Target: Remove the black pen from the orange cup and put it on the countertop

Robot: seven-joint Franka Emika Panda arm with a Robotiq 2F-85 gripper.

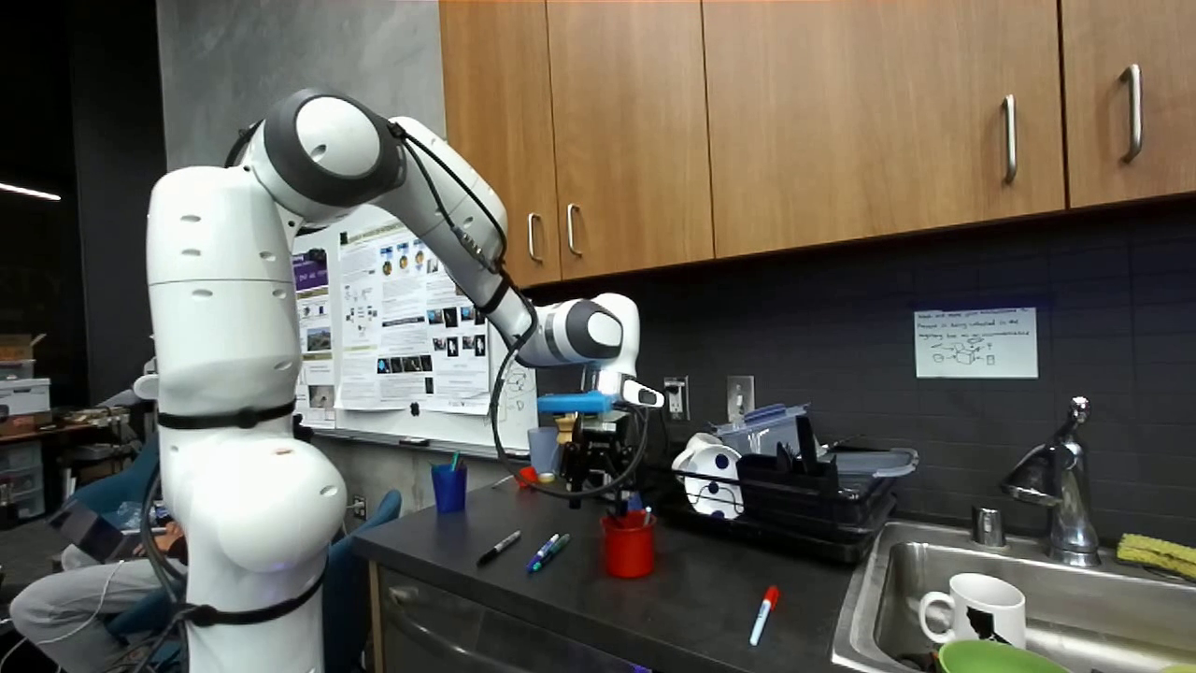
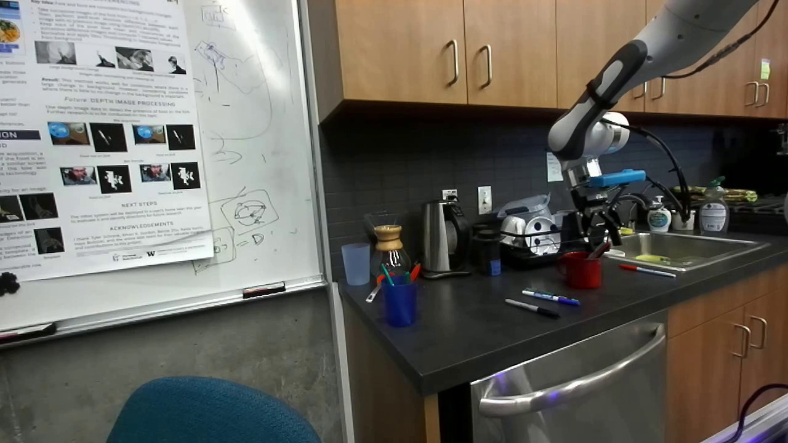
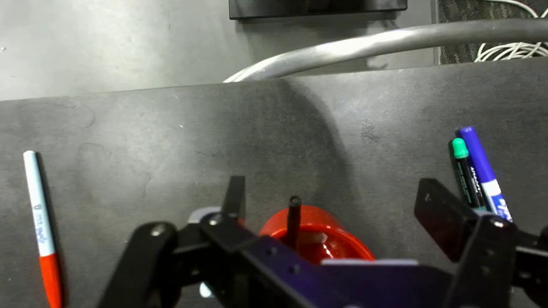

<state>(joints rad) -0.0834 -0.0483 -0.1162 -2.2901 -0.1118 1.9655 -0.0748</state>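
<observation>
End effector (image 3: 336,201) released: fingers spread wide, nothing gripped. Hangs just above cup (image 3: 325,219) in both exterior views. Black pen (image 3: 293,222) is in the cup, upper end poking past the rim. Key relation, wrist view: pen shows inside the gap but well off-centre, much nearer the picture-left finger (image 3: 236,196); no contact visible. Long axis looks near upright and crosses the closing line, so a squeeze should take it across the barrel. Exact lean unclear, camera looks almost down it. I'd shift toward picture-left to centre before lowering; closing from here would probably drag pen sideways, maybe tip the cup. That finger could also catch the rim. Put-down not yet done: surface (image 3: 128,149) runs on to its front edge. Farther out on it: green marker (image 3: 469,179) and blue marker (image 3: 486,173) picture-right, red marker (image 3: 43,226) picture-left. Past the green-blue pair: grey pen (image 2: 532,307), both exterior views.
</observation>
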